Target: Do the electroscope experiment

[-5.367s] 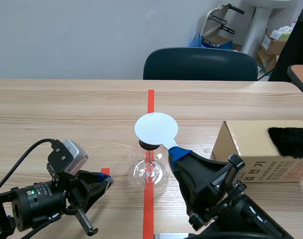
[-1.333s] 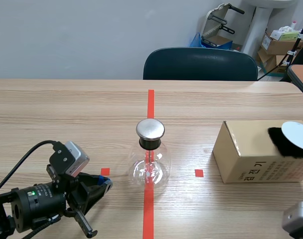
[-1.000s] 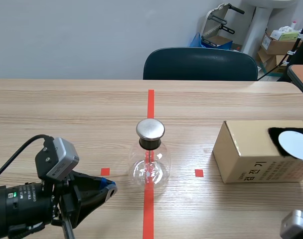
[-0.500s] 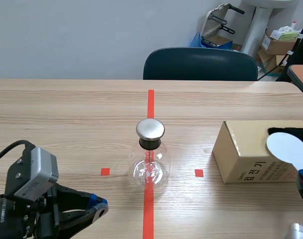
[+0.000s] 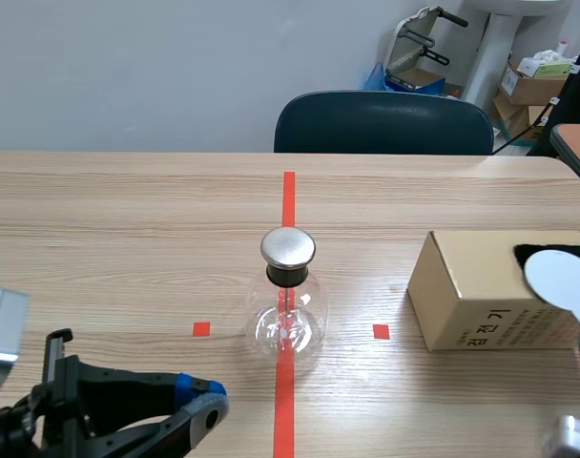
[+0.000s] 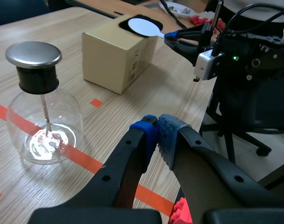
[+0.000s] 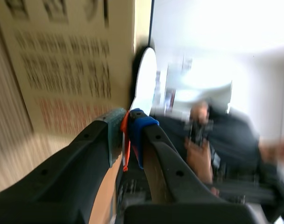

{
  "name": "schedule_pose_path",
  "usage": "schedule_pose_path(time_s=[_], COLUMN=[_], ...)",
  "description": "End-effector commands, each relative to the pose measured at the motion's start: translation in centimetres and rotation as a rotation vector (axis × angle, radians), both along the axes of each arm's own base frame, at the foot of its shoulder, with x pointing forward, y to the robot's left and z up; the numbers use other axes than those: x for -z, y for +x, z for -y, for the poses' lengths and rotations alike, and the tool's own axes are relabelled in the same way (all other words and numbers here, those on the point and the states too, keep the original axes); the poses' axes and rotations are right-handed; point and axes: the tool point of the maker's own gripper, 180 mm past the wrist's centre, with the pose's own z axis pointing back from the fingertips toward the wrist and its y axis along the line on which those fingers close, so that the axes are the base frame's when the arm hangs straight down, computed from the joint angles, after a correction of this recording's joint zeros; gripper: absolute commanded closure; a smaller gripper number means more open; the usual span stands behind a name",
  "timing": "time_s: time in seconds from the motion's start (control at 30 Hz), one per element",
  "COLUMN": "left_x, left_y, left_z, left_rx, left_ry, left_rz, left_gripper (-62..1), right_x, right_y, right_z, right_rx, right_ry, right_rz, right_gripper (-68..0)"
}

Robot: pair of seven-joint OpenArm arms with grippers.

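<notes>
I read Korean print, "검전기", on the side of the cardboard box point(image 5: 466, 286) at the right of the worktop point(image 5: 128, 239). The electroscope point(image 5: 287, 320), a round glass flask, stands on the red centre line. Inside it a thin rod point(image 6: 45, 114) hangs from a black stopper point(image 6: 38, 80) under a metal cap point(image 5: 288, 246). My right pincer point(image 7: 129, 126) is clamped on the handle of a white disc paddle point(image 5: 557, 277). The disc is at the black fur point(image 5: 530, 256) on the box top; I can't tell if they touch. My left pincer point(image 6: 156, 133) is closed on nothing, near the flask.
</notes>
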Motion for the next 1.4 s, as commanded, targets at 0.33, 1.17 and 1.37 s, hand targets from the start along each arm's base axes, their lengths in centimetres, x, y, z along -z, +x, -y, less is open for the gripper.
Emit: schedule_pose_path(time_s=[0.33,1.17,1.37], left_x=[-0.8,-1.4,-0.3], left_y=[2.7,-1.0,-2.7], left_z=[-1.2,0.7,0.8], left_rx=[-0.224,-0.064,-0.057], left_ry=[0.006,-0.04,-0.015], left_rz=[0.086,0.108,0.045], left_gripper=[-4.3,-12.2,-12.2], right_x=[-1.0,-1.2,-1.0], right_y=[0.4,-0.1,-0.2], right_z=[0.1,1.2,-0.6], right_rx=[-0.005,0.118,0.021], right_ry=[-0.021,0.056,0.052], right_rz=[0.047,0.074,0.063], right_gripper=[-0.8,-0.8,-0.8])
